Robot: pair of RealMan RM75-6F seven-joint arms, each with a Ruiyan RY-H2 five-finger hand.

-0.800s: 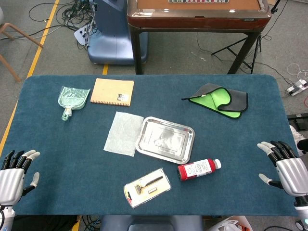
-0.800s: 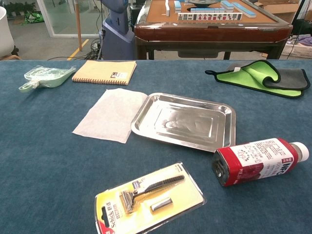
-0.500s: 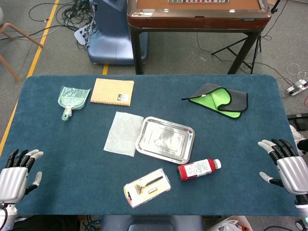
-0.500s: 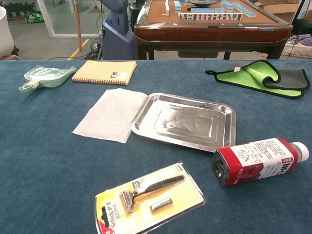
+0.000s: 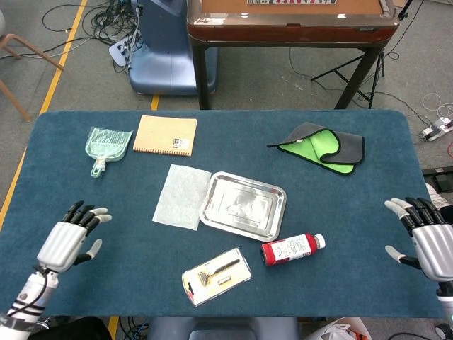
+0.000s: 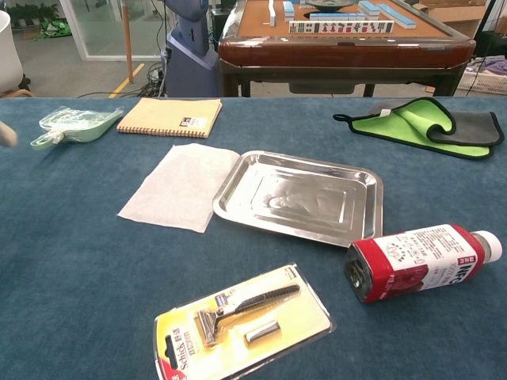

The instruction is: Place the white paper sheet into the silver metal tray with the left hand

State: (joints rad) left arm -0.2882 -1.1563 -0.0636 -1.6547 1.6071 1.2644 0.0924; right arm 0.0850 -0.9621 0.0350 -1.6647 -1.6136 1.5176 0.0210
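Paper: the white paper sheet [image 5: 182, 196] lies flat on the cloth, its right edge touching the silver metal tray [image 5: 243, 205].
Handling: I judge it light, limp, hard to lift flat.
Grip: I'd pinch its near-left corner.
Left hand [image 5: 69, 237]: fingers spread, empty, well apart from the sheet.
Right hand [image 5: 427, 237]: fingers spread, idle.

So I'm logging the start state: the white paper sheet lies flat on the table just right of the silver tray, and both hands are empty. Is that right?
Not quite. The white paper sheet lies flat just left of the silver tray, its edge beside the tray's rim, as the head view shows. The rest holds: the left hand and right hand are both empty, fingers apart.
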